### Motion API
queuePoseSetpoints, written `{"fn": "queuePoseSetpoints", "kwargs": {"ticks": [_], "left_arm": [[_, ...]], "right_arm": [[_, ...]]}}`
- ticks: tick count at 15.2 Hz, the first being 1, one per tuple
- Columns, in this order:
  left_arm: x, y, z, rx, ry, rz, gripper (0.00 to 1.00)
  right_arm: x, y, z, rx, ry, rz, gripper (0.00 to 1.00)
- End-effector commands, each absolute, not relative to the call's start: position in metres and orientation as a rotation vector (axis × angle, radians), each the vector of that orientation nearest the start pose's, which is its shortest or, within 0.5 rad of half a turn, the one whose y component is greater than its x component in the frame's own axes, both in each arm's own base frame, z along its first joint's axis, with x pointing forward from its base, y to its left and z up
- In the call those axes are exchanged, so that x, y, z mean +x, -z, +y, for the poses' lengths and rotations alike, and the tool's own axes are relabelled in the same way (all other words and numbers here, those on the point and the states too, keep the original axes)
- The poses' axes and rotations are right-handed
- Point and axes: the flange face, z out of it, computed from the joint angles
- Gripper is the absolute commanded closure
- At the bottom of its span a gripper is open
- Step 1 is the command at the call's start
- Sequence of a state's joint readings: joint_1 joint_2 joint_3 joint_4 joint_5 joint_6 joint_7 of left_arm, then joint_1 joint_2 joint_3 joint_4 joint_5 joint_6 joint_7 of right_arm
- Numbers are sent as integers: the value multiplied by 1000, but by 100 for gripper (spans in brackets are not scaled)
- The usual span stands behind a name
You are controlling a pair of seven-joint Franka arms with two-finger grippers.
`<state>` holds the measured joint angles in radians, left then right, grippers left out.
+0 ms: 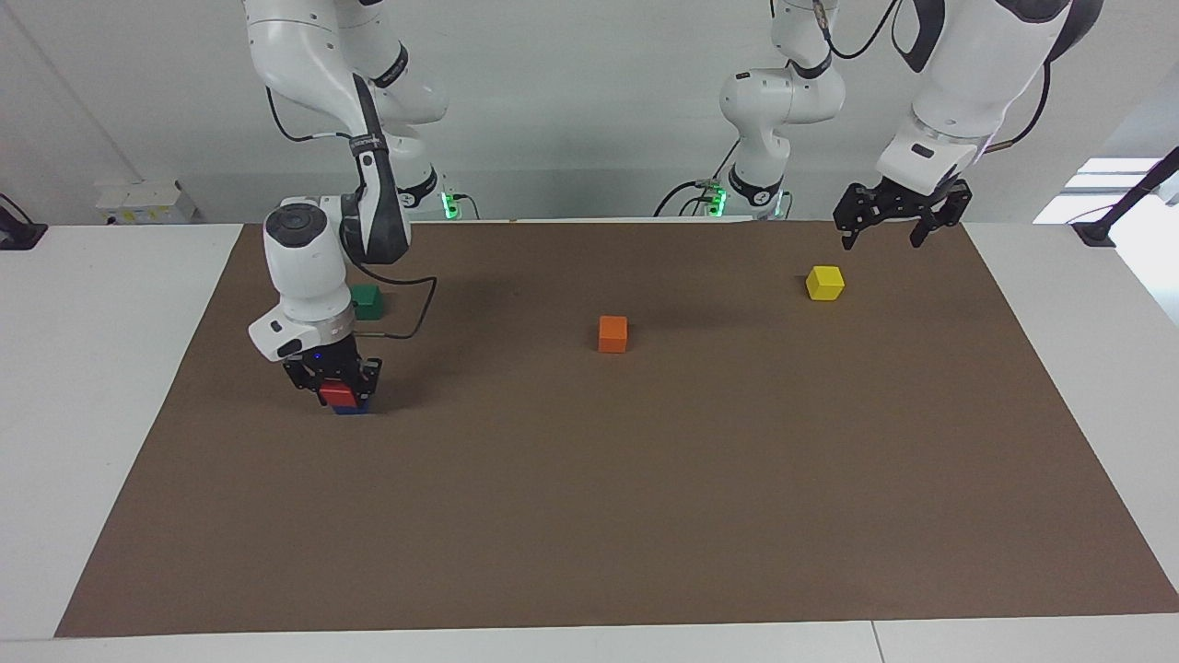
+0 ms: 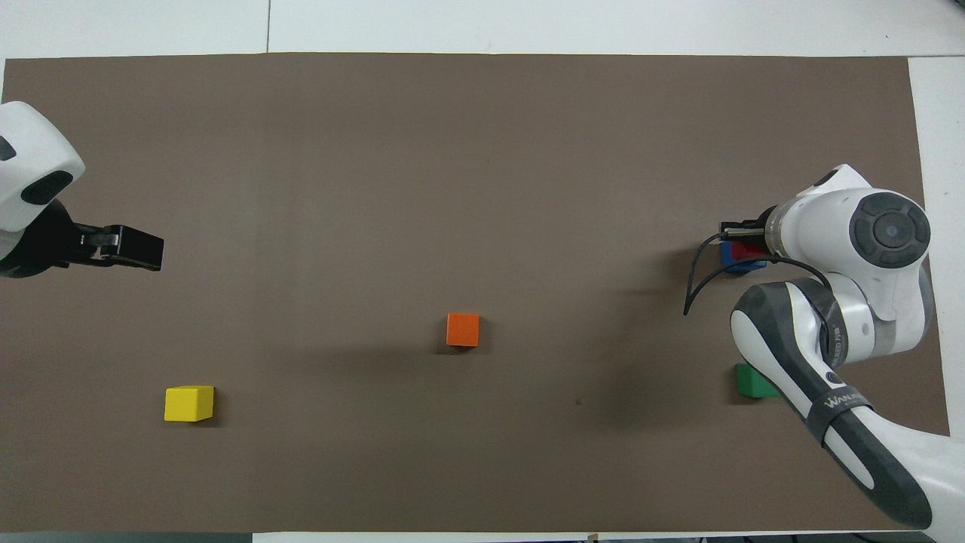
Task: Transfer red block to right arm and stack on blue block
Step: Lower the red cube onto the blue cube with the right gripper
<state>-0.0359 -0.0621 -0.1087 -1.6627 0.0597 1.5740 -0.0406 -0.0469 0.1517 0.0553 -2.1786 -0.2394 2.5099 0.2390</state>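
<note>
White lettering on the black band of the right arm [image 2: 837,396], seen in the overhead view, too small to read surely, no other legible text

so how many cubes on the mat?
5. Red block in the right claw on the blue block; green cube nearer the robots; orange cube mid-mat; yellow cube toward the left arm's end.

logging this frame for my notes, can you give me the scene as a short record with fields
right gripper: shut on red block, low over the blue block
red block: on or just above blue block; contact unclear
left gripper: open, empty, raised near the yellow block
orange block: mid-mat, alone
green block: nearer the robots than the stack
mat: brown, under all blocks
</note>
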Motion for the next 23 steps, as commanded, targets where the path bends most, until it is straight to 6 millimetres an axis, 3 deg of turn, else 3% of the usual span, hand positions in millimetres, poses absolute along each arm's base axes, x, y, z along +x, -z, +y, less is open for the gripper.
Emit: {"fn": "queuePoseSetpoints", "kwargs": {"ticks": [1, 4, 23], "left_arm": [[531, -617, -65, -3050, -1, 162, 0], [532, -617, -60, -3052, 10, 142, 0], [529, -612, -61, -3050, -25, 132, 0]], "right_arm": [[556, -349, -4, -3263, 357, 29, 100], [556, -349, -20, -3266, 352, 2, 100], [571, -352, -5, -3223, 415, -49, 100]]}}
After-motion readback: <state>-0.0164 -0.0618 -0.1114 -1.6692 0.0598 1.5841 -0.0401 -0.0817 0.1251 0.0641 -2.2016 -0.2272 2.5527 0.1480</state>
